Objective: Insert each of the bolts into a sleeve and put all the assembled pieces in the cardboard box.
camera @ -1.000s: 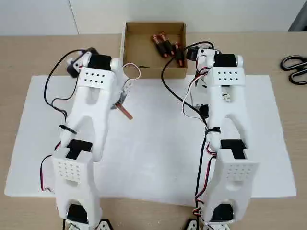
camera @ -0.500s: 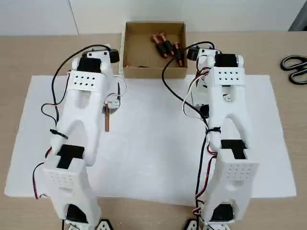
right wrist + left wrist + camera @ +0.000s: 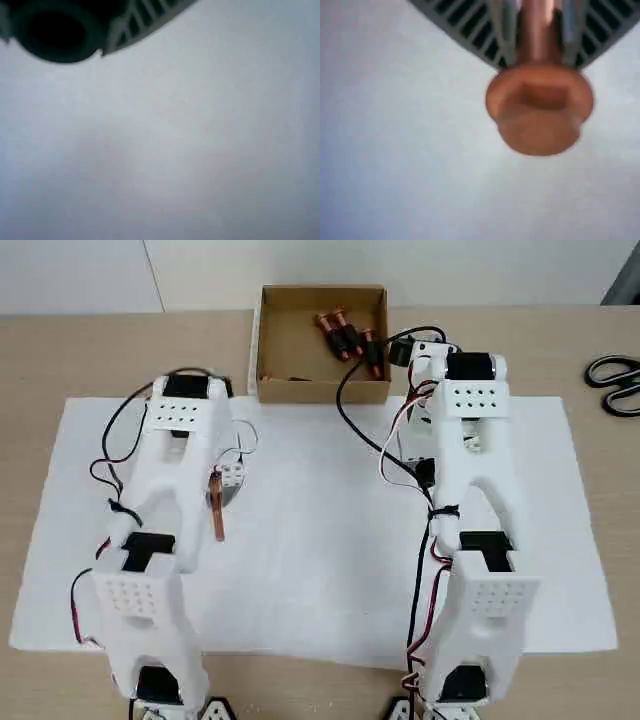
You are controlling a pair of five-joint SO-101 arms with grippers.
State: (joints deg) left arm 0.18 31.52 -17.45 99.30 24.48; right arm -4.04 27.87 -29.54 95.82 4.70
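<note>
White sheet (image 3: 320, 570): spread across the table (image 3: 90, 350), under both arms.
Left gripper (image 3: 539, 35): low over the sheet's left half, jaws closed on the shaft of a copper bolt (image 3: 217, 508).
Bolt: lengthwise beside the left arm, its flanged head toward the far edge.
Right gripper (image 3: 107, 30): close over the sheet; a dark round thing (image 3: 55, 30) sits against it. I cannot tell how its jaws stand.
Cardboard box (image 3: 262, 340): at the far edge, between the two arms.
Assembled pieces (image 3: 348, 335): lying in the box's far right corner.
Scissors (image 3: 615, 380): far right, off the sheet.
</note>
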